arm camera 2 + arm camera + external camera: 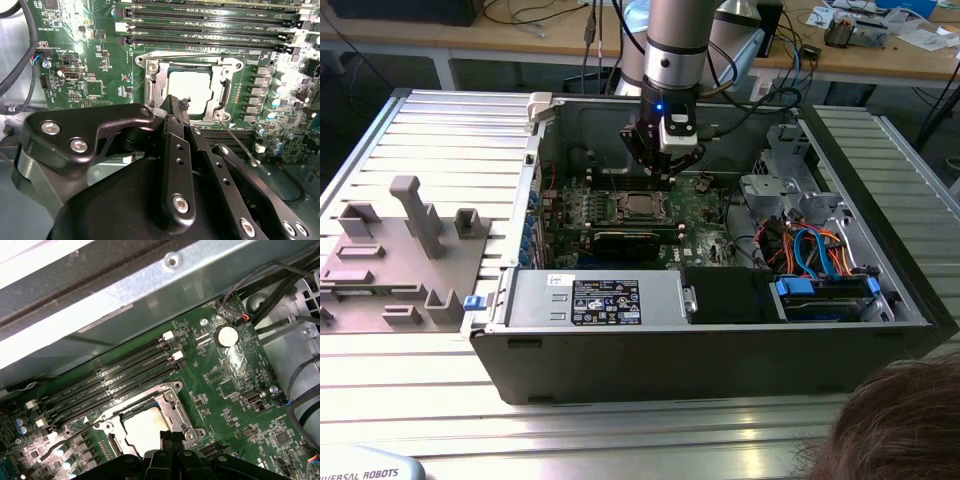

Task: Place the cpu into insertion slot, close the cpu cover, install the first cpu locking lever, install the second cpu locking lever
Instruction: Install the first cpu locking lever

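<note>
Claw (176,106) pressed together, hanging just above the cpu (192,90), which lies in the insertion slot (235,65) under the lowered cpu cover (152,87). Second wrist view gives a thin locking lever (242,145) sticking out free beside the socket; exterior view gives the open computer case (720,350) on the ribbed tabletop (440,130), its label sticker (605,300) unreadably small.

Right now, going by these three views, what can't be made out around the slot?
- Second wrist view: the gripper hides the near edge of the cover and of the cpu.
- First wrist view: the gripper again hides the near side of the cover and the cpu.
- Exterior view: the slot is too small to tell the cover from the cpu.
</note>
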`<state>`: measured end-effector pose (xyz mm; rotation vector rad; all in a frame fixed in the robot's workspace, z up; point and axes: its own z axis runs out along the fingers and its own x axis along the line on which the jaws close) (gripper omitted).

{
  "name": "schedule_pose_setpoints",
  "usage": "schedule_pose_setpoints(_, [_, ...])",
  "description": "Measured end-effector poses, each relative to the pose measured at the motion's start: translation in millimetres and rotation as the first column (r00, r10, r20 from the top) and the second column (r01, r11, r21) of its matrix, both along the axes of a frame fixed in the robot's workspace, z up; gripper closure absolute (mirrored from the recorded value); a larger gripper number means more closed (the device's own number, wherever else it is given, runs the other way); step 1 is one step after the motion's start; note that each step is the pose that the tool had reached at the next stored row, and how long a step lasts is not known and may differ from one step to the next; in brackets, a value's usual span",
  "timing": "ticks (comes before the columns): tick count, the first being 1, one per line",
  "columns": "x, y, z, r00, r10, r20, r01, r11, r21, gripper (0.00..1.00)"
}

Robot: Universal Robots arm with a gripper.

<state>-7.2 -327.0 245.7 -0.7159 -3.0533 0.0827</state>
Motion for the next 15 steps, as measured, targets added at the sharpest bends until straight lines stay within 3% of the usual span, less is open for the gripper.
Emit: schedule_pose_setpoints(15, [0.0,0.0,0.0,0.9994,0.035,0.0,-0.035,0.9994,-0.0001,0.89])
